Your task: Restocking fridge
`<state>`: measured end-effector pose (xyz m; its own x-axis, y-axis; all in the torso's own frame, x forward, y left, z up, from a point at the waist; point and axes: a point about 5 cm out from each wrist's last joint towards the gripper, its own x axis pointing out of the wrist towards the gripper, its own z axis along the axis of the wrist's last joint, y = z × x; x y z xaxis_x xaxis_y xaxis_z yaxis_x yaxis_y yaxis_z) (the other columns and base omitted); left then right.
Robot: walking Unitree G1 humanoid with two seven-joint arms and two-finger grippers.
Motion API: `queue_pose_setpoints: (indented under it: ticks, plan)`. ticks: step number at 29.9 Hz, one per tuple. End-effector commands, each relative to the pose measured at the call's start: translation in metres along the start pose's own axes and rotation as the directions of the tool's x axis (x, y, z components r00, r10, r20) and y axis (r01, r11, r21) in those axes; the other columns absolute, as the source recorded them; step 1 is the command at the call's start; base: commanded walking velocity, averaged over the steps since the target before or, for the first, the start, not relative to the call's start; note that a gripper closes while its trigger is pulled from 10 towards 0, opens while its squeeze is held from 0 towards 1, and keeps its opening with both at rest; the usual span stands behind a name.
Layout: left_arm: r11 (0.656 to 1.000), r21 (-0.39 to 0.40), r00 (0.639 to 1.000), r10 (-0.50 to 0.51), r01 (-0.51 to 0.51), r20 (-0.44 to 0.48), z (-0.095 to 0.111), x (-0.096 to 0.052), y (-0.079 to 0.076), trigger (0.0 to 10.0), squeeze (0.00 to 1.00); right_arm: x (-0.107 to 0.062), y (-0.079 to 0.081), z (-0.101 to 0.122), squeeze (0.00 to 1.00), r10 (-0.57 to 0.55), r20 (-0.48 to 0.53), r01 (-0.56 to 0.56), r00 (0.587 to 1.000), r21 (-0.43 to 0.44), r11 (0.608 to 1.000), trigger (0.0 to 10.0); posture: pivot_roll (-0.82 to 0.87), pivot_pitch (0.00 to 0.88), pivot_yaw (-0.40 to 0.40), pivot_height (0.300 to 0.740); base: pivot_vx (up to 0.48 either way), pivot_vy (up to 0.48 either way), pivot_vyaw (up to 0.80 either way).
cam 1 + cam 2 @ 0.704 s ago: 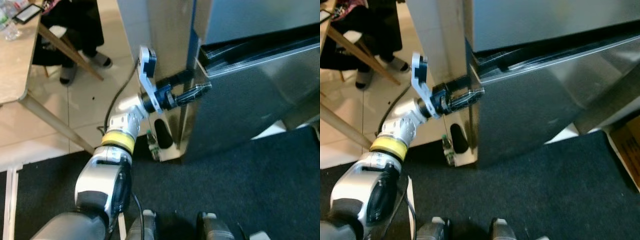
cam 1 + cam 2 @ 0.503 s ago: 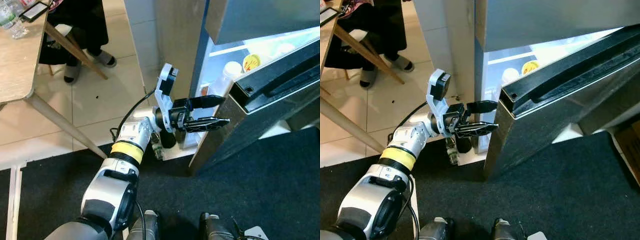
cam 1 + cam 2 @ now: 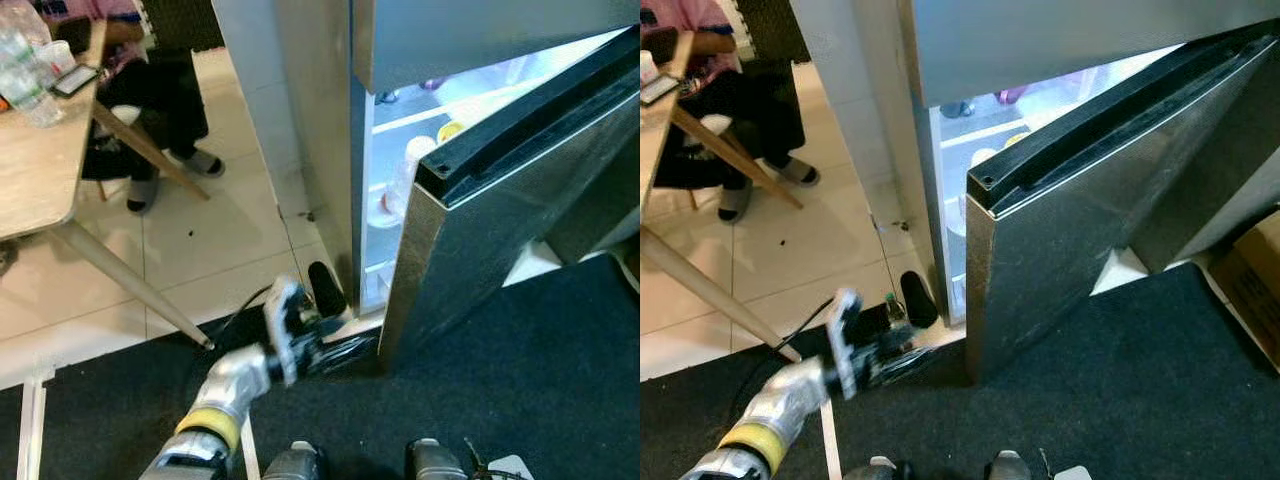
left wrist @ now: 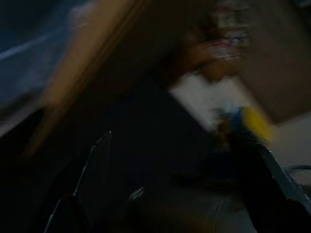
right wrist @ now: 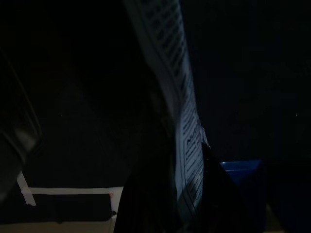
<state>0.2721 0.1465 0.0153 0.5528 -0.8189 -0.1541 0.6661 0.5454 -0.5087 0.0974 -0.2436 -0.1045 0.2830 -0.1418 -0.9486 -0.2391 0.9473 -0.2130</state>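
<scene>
The stainless-steel fridge door (image 3: 500, 230) stands ajar, its free edge running vertically. The left gripper (image 3: 335, 350), blurred so its finger spread cannot be told, sits low at about seven o'clock from that edge, nearest the lit fridge shelves (image 3: 420, 150).

The fridge door (image 3: 500, 230) stands partly open, leaving a lit gap (image 3: 395, 190) between the fridge's left side wall (image 3: 315, 130) and the door's free edge. A few containers (image 3: 408, 175) stand on that gap's shelves. The left claw (image 3: 345, 352) sits low by the door's bottom corner, just beside a dark shoe (image 3: 325, 290). Left of it, tiled floor (image 3: 210, 240) lies open up to the desk (image 3: 40, 170) leg and a seated person (image 3: 160, 100).
</scene>
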Motion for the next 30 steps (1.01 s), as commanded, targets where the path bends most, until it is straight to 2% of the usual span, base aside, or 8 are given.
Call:
queue_pose_setpoints:
  ticks: [1,5,10,13,14,19,25,30]
  plan:
    - [0.988,-0.050,0.988,0.147,-0.149,-0.040,-0.023,-0.023,0.010,10.0,0.00,0.000,0.009,-0.009,0.00,0.026,-0.028,-0.025,0.999,0.017,1.000,10.0,-0.10,0.181,0.095,0.740,0.000,0.000,0.00]
    - [0.953,-0.082,0.955,0.287,-0.293,-0.077,-0.041,-0.043,0.017,10.0,0.00,0.000,0.009,-0.007,0.00,0.030,-0.024,-0.030,0.999,0.019,0.999,10.0,-0.10,0.174,0.093,0.740,0.000,0.000,0.00]
    - [0.763,-0.084,0.755,0.607,-0.641,-0.248,-0.093,-0.099,0.025,10.0,0.00,0.001,0.009,-0.001,0.00,0.037,-0.010,-0.037,0.999,0.020,0.999,10.0,-0.09,0.158,0.092,0.740,0.000,0.000,0.00]
    - [0.722,-0.073,0.707,0.646,-0.688,-0.287,-0.104,-0.109,0.023,10.0,0.00,0.001,0.009,0.000,0.00,0.037,-0.008,-0.037,0.999,0.021,0.999,10.0,-0.10,0.154,0.091,0.740,0.000,0.000,0.00]
    - [0.642,-0.063,0.615,0.697,-0.764,-0.369,-0.126,-0.129,0.017,10.0,0.00,0.001,0.009,0.002,0.00,0.038,-0.005,-0.038,0.999,0.023,0.999,10.0,-0.10,0.147,0.091,0.740,0.000,0.000,0.00]
    - [0.532,-0.066,0.507,0.752,-0.844,-0.421,-0.144,-0.149,0.010,10.0,0.00,0.001,0.011,0.003,0.00,0.037,-0.011,-0.037,0.999,0.024,0.999,10.0,-0.09,0.132,0.090,0.740,0.000,0.000,0.00]
    - [0.474,-0.095,0.477,0.814,-0.875,-0.332,-0.126,-0.141,0.022,10.0,0.00,0.001,0.013,0.001,0.00,0.036,-0.024,-0.036,0.999,0.023,0.999,10.0,-0.08,0.123,0.087,0.740,0.000,0.000,0.00]
    - [0.500,-0.251,0.543,0.826,-0.829,-0.151,-0.085,-0.113,0.039,10.0,0.00,0.001,0.015,-0.001,0.00,0.038,-0.030,-0.037,0.999,0.024,0.999,10.0,-0.08,0.113,0.086,0.740,0.000,0.000,0.00]
